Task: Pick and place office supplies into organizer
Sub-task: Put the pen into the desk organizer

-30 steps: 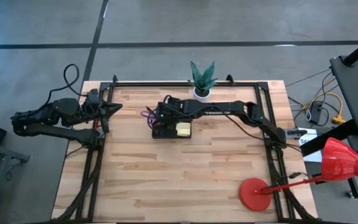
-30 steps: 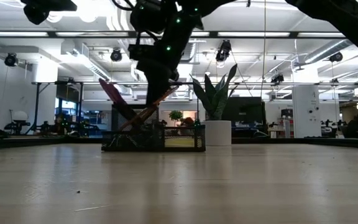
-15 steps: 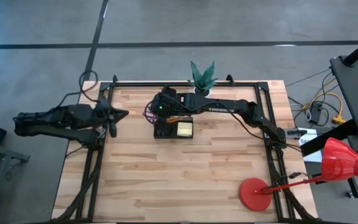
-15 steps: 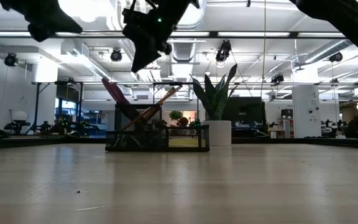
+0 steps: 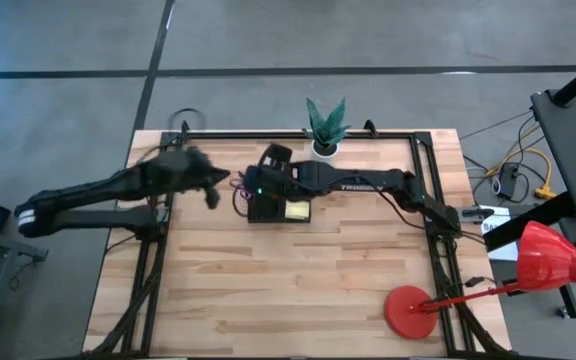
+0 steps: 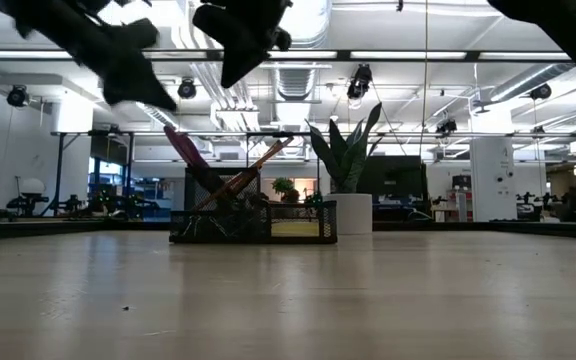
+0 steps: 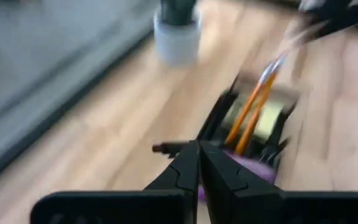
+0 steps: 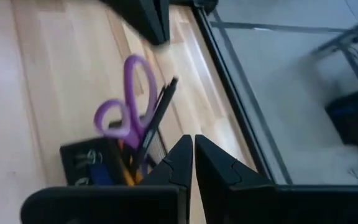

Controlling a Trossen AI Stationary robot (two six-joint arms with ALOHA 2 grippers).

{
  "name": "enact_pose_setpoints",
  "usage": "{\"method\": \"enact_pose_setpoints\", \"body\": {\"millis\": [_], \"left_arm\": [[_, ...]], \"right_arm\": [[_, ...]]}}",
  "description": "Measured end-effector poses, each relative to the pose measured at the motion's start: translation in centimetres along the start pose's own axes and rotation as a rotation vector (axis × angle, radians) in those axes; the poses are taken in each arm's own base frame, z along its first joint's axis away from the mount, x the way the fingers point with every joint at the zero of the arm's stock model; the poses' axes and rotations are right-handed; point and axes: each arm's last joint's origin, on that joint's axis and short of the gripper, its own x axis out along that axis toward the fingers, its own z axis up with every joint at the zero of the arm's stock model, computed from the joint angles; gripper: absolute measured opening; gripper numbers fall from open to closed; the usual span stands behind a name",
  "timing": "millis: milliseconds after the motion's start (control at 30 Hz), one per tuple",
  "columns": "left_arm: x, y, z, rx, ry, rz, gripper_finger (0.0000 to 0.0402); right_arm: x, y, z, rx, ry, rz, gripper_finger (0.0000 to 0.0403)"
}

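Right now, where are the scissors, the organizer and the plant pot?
scissors (image 8: pixel 124 106): right wrist view, on the purple handle loops.
organizer (image 6: pixel 253 227): low view, on its front mesh wall.
plant pot (image 6: pixel 351 213): low view, on its white side.

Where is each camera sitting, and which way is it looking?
High view: above the table, facing straight down; both arms show, reaching toward the organizer.
Low view: at tabletop height, facing level across; arms hang in from above.
Left wrist view: on the left arm, facing past the shut left end effector at the pencils.
Right wrist view: on the right arm, facing past the shut right end effector at the scissors.
Shared: all four see the organizer.
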Motion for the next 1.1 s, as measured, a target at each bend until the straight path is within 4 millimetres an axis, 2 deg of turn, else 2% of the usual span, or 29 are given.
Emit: {"method": "enact_pose_setpoints", "body": {"millis": [100,167,267,367,533,767,967,1100], "left_arm": [[1.7,0.6,-0.2,-0.01,0.082,-0.006,0.0],[2.3,0.8,0.5,0.014,0.066,0.003,0.0],[3.3,0.8,0.5,0.045,0.106,0.008,0.0],[3.4,0.6,1.2,0.043,0.085,-0.033,0.0],[4.0,0.1,1.0,0.036,0.121,-0.178,0.0],[3.1,-0.2,2.3,0.039,0.03,-0.291,0.0],[1.2,1.0,2.5,0.09,0.05,-0.04,0.0],[1.0,1.9,2.1,0.007,0.154,-0.015,0.0]], "right_arm": [[-0.9,1.2,-0.7,0.002,0.045,-0.039,0.0009],[-1.4,1.8,-1.2,0.019,0.073,-0.051,0.0009],[-2.0,2.6,-1.6,0.061,0.089,-0.064,0.0009],[-2.6,3.3,-1.8,0.076,0.084,-0.101,0.0009],[-2.8,3.4,-1.9,0.065,0.08,-0.132,0.0009],[-2.1,2.3,-1.9,0.072,0.101,-0.153,0.0009],[-1.6,1.6,-2.0,0.074,0.117,-0.165,0.0009],[-1.4,1.2,-2.0,0.074,0.122,-0.17,0.0009]]}}
